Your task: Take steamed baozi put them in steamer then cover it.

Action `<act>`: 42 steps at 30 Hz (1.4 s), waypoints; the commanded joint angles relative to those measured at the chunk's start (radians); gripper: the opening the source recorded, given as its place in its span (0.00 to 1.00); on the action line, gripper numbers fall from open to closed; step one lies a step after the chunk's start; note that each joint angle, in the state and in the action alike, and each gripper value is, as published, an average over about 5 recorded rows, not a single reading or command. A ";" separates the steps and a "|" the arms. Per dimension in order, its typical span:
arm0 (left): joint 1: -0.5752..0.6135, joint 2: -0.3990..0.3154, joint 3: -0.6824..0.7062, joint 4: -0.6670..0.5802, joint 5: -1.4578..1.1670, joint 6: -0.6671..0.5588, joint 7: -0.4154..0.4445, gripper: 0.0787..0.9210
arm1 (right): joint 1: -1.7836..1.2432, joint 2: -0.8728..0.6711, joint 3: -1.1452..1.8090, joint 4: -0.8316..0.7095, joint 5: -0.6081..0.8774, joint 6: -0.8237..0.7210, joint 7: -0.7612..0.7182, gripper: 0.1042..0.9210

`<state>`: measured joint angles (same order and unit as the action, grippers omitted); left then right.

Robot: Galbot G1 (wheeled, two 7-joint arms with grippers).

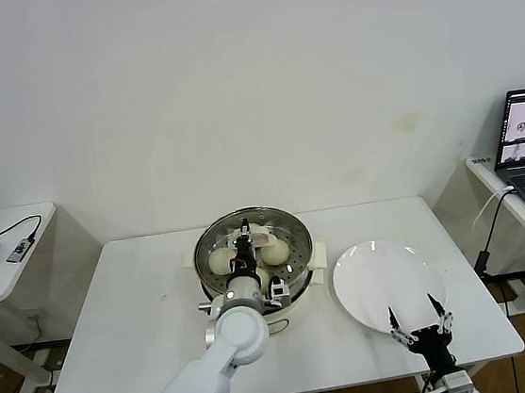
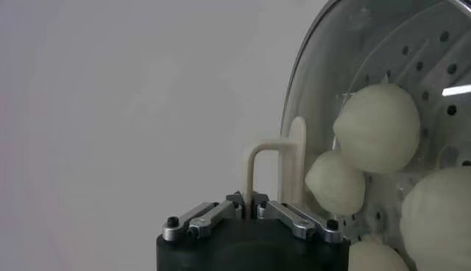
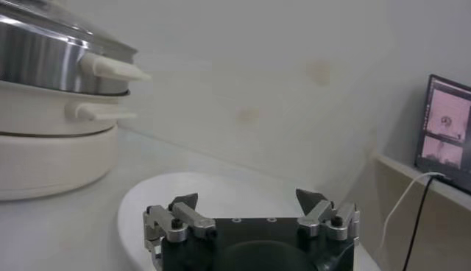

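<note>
My left fingers (image 2: 249,211) clamped on the cover's (image 2: 346,81) cream handle (image 2: 274,171), cover sitting on the steamer (image 1: 297,247) mid-surface, steamed baozi (image 2: 377,127) visible under the glass, my right fingers (image 3: 252,212) spread wide, empty, over the white plate (image 1: 367,279).

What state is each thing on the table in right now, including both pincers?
Round stainless-steel steamer: covered.
Clear glass lid with cream handle: seated on the steamer.
Cream-white baozi buns: inside, under the lid.
Flat white plate: bare.
Left pincer: shut on the lid handle.
Right pincer: open, over the plate.
</note>
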<state>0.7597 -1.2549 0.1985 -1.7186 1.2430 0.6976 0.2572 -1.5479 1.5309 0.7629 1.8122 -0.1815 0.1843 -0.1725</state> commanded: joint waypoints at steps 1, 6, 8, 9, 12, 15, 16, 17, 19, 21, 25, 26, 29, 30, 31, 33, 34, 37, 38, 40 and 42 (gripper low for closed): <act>0.009 -0.006 -0.012 -0.008 -0.004 -0.008 -0.021 0.09 | 0.001 0.001 -0.004 -0.002 -0.002 0.000 -0.001 0.88; 0.033 0.001 -0.029 -0.056 -0.008 -0.008 -0.033 0.22 | 0.000 0.002 -0.008 -0.002 -0.007 0.000 0.000 0.88; 0.054 0.010 -0.039 -0.086 -0.013 -0.010 -0.039 0.29 | -0.001 0.003 -0.008 -0.001 -0.008 0.000 -0.001 0.88; 0.067 0.015 -0.045 -0.102 -0.017 -0.012 -0.045 0.32 | -0.002 0.003 -0.008 0.000 -0.009 0.000 -0.001 0.88; 0.120 0.033 -0.066 -0.158 -0.040 -0.022 -0.067 0.42 | -0.003 0.003 -0.009 0.002 -0.010 0.000 -0.001 0.88; 0.197 0.059 -0.098 -0.221 -0.088 -0.056 -0.103 0.53 | -0.006 0.003 -0.009 0.004 -0.011 0.000 -0.001 0.88; 0.225 0.069 -0.109 -0.241 -0.114 -0.074 -0.119 0.57 | -0.006 0.004 -0.009 0.005 -0.012 0.000 0.000 0.88; 0.256 0.082 -0.122 -0.264 -0.146 -0.092 -0.138 0.60 | -0.007 0.004 -0.009 0.005 -0.012 0.001 0.000 0.88; 0.313 0.107 -0.149 -0.307 -0.208 -0.126 -0.174 0.67 | -0.008 0.004 -0.010 0.006 -0.013 0.002 0.000 0.88; 0.377 0.135 -0.188 -0.358 -0.289 -0.166 -0.219 0.73 | -0.011 0.004 -0.013 0.008 -0.015 0.002 0.001 0.88; 0.523 0.175 -0.286 -0.459 -0.494 -0.302 -0.346 0.85 | -0.017 0.003 -0.021 0.013 -0.020 0.004 0.002 0.88; 0.564 0.176 -0.316 -0.474 -0.545 -0.350 -0.393 0.87 | -0.019 0.003 -0.025 0.015 -0.020 0.005 0.002 0.88; 0.721 0.140 -0.458 -0.480 -0.751 -0.592 -0.497 0.88 | -0.027 0.000 -0.041 0.025 -0.016 0.005 0.002 0.88; 0.777 0.117 -0.520 -0.470 -0.829 -0.686 -0.509 0.88 | -0.031 -0.003 -0.050 0.028 -0.013 0.006 0.002 0.88; 0.830 0.089 -0.584 -0.459 -0.903 -0.773 -0.508 0.88 | -0.034 -0.008 -0.060 0.032 -0.008 0.006 0.003 0.88; 0.924 0.038 -0.692 -0.447 -1.036 -0.870 -0.516 0.88 | -0.044 -0.022 -0.081 0.041 0.013 0.010 0.003 0.88; 0.969 0.019 -0.730 -0.446 -1.097 -0.892 -0.530 0.88 | -0.051 -0.030 -0.092 0.046 0.026 0.013 0.003 0.88; 1.097 -0.020 -0.798 -0.445 -1.282 -0.910 -0.537 0.88 | -0.075 -0.060 -0.119 0.060 0.069 0.025 0.002 0.88; 1.130 -0.027 -0.806 -0.438 -1.332 -0.926 -0.531 0.88 | -0.085 -0.072 -0.126 0.063 0.083 0.029 0.001 0.88; 1.183 -0.042 -0.813 -0.421 -1.402 -0.958 -0.525 0.88 | -0.108 -0.098 -0.137 0.069 0.112 0.037 -0.001 0.88; 1.207 -0.050 -0.808 -0.394 -1.435 -0.986 -0.522 0.88 | -0.127 -0.118 -0.142 0.071 0.132 0.040 -0.004 0.88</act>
<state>1.5444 -1.2107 -0.3455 -2.1132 0.3867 0.0634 -0.1659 -1.6099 1.4907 0.6769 1.8634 -0.1487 0.2081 -0.1724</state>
